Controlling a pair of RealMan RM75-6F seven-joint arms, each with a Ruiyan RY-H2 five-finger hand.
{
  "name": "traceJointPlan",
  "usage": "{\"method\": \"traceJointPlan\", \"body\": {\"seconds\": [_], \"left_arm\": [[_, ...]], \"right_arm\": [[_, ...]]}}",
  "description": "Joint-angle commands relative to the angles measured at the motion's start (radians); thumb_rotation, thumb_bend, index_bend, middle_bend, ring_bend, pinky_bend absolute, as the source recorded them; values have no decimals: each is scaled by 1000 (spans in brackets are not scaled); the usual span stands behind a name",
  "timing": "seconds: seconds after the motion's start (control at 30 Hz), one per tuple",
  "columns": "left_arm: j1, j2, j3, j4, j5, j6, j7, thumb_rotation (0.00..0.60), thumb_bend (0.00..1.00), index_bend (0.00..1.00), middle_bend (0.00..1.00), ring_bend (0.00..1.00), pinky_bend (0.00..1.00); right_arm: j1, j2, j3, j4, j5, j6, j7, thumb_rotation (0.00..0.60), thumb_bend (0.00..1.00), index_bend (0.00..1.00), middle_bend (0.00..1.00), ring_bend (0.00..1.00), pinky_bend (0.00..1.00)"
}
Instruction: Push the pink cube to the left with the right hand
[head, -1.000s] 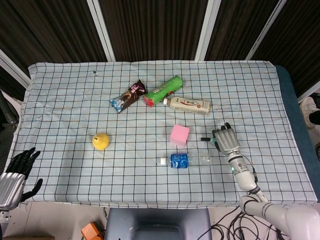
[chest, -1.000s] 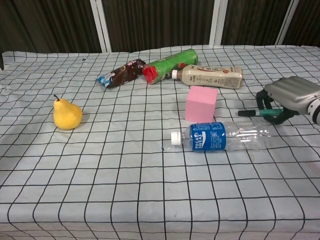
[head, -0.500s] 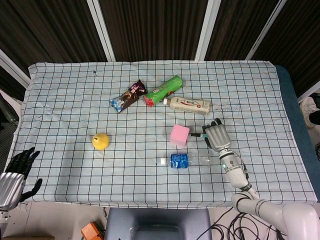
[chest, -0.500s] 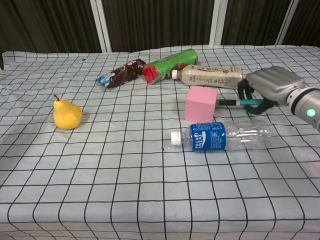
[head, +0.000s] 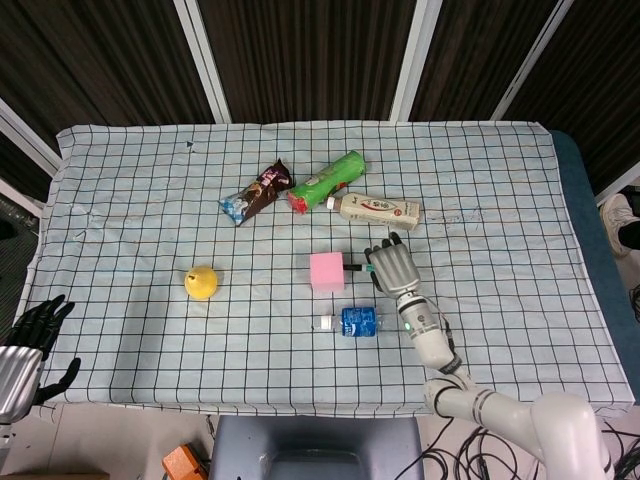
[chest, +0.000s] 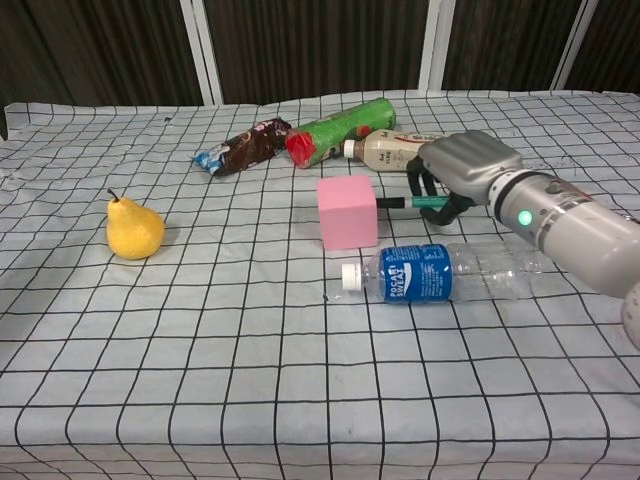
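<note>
Now right hand (chest: 462, 168), fingers curled, prods pink cube (chest: 346, 212).

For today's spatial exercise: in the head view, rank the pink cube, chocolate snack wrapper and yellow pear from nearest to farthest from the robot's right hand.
1. Pink cube, just left of the right hand.
2. Chocolate snack wrapper, farther back-left.
3. Yellow pear, far left.

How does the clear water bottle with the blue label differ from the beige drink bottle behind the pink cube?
The water bottle is clear plastic with a blue label and white cap; the beige bottle is opaque and pale. The water bottle lies nearer the table's front edge, the beige bottle farther back beside the green tube. In the chest view the right hand partly hides the beige bottle, not the water bottle. Both lie on their sides.
</note>
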Motion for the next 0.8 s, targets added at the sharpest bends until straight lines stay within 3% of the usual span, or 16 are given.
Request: {"method": "traceJointPlan", "body": {"seconds": [0.03, 0.53, 0.7, 0.8], "left_arm": [[1, 1, 1, 1, 2, 1, -4, 600, 392, 0, 0, 0, 113], [2, 9, -3, 18, -4, 7, -42, 600, 392, 0, 0, 0, 112], [2, 8, -4, 22, -3, 9, -43, 600, 392, 0, 0, 0, 113], [3, 7, -3, 22, 0, 12, -41, 600, 392, 0, 0, 0, 112]], "right_arm": [[46, -45, 33, 18, 37, -21, -51, 600, 518, 976, 658, 414, 328], [207, -210, 107, 106, 116, -50, -171, 600, 518, 976, 658, 414, 328], [202, -203, 82, 97, 100, -30, -176, 600, 518, 977, 658, 414, 328], [154, -145, 42, 32, 72, 7, -172, 600, 518, 976, 658, 414, 328]]}}
